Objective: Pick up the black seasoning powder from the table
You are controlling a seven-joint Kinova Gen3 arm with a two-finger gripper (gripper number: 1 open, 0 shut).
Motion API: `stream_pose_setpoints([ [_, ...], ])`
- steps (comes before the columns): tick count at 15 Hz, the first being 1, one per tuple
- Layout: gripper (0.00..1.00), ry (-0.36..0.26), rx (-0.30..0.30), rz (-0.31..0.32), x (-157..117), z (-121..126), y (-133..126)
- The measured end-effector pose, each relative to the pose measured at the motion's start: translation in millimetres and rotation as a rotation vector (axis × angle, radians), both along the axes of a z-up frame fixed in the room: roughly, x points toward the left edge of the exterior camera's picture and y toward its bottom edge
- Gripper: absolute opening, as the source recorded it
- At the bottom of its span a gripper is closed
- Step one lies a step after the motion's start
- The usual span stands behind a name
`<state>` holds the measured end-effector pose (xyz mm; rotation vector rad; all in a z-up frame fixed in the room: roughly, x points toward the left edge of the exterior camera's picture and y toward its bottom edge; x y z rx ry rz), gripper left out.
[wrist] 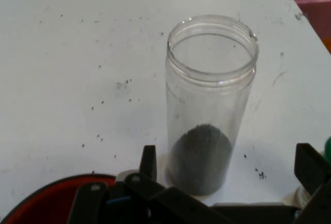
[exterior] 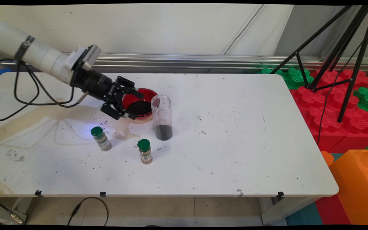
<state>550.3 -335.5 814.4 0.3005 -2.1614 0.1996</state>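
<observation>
Nearest me on the white worktop [exterior: 222, 153] I see two green-capped spice jars, one [exterior: 145, 151] in front and another [exterior: 101, 138] to its left. Behind them stands an open clear jar [exterior: 162, 117] with dark grounds at its bottom. My gripper [exterior: 133, 105] hangs over the red bowl [exterior: 145, 95] of dark grounds just left of that jar, fingers [wrist: 148, 163] spread and holding nothing.

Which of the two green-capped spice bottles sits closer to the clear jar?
The right-hand spice bottle, just in front of the clear jar. The other bottle stands farther left, in front of the gripper.
</observation>
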Motion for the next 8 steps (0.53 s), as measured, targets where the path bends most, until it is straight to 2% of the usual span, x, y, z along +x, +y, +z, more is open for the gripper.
stream_pose_setpoints([
  [8, 1.00, 0.058, 0.035, -0.020, -23.6, -21.9, -19.7],
])
